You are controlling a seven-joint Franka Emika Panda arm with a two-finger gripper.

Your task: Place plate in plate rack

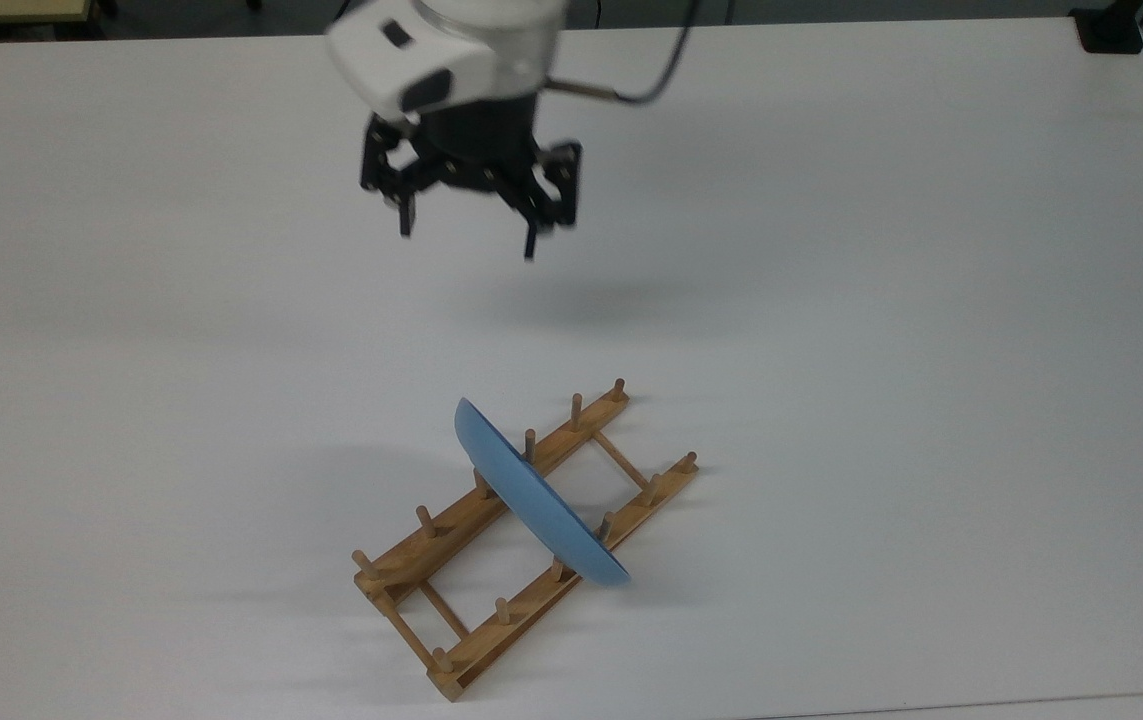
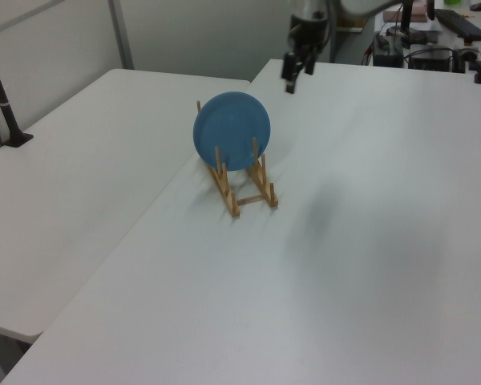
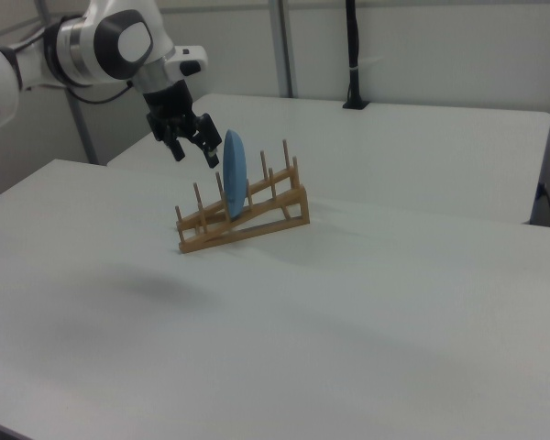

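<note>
The blue plate (image 1: 533, 498) stands on edge between the pegs of the wooden plate rack (image 1: 451, 520), leaning slightly. It faces the camera as a round disc in the left view, plate (image 2: 232, 131) on rack (image 2: 244, 188). From the right view the plate (image 3: 233, 174) is seen edge-on in the rack (image 3: 247, 220). My gripper (image 1: 468, 238) hangs open and empty well above and behind the rack, apart from the plate; it also shows as gripper (image 2: 295, 70) and gripper (image 3: 193, 151).
The rack sits on a wide white table (image 1: 881, 300). A second white table (image 2: 80, 152) adjoins it. A black post (image 3: 353, 55) stands at the far table's back, another black post (image 2: 2, 100) at the left view's left.
</note>
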